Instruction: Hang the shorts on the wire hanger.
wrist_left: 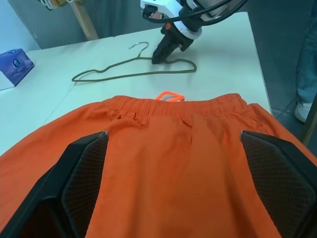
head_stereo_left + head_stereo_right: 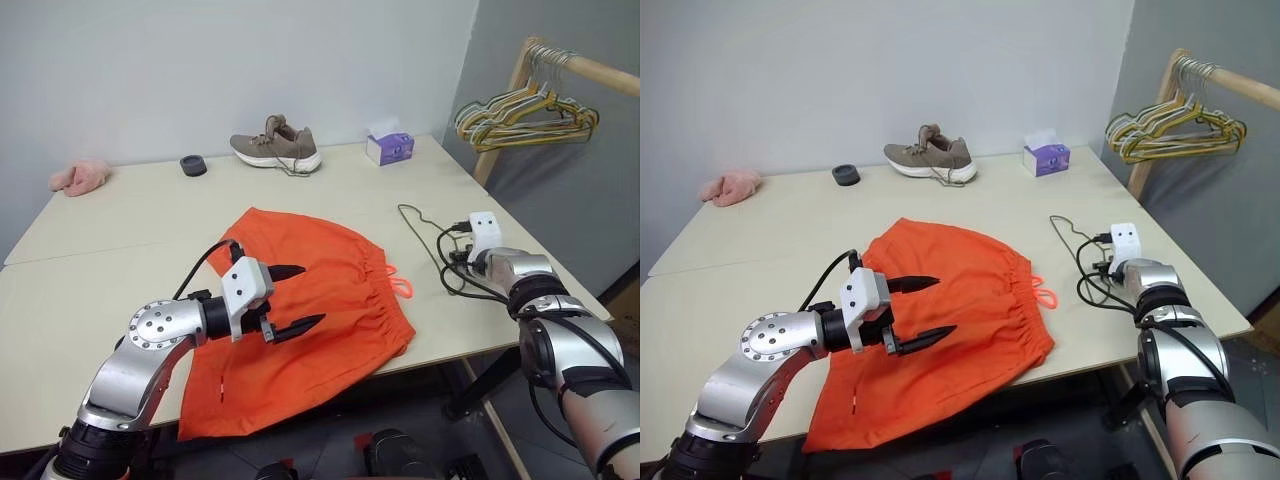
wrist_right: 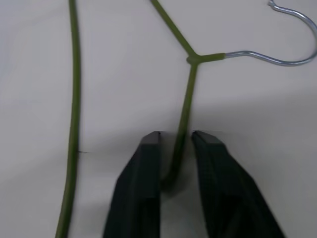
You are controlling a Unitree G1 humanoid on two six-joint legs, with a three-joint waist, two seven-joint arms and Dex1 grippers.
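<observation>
The bright orange shorts [image 2: 320,300] lie flat on the table, waistband and drawstring toward the right. My left gripper [image 2: 312,295] hovers open well above their middle, its fingers [image 1: 81,178] spread wide over the fabric. The thin olive wire hanger [image 1: 133,74] lies flat on the table beyond the waistband. My right gripper [image 3: 176,136] is down on the table, closing on the wire hanger where one arm slopes down from the neck; the wire [image 3: 187,99] runs out between its two black fingers toward the silver hook.
A brown shoe [image 2: 277,145], a purple tissue box [image 2: 390,148], a small black disc [image 2: 193,165] and a pink cloth [image 2: 80,177] sit along the table's far side. A wooden rail with several coloured hangers [image 2: 525,112] stands at the right. A person's leg [image 1: 307,64] stands past the table edge.
</observation>
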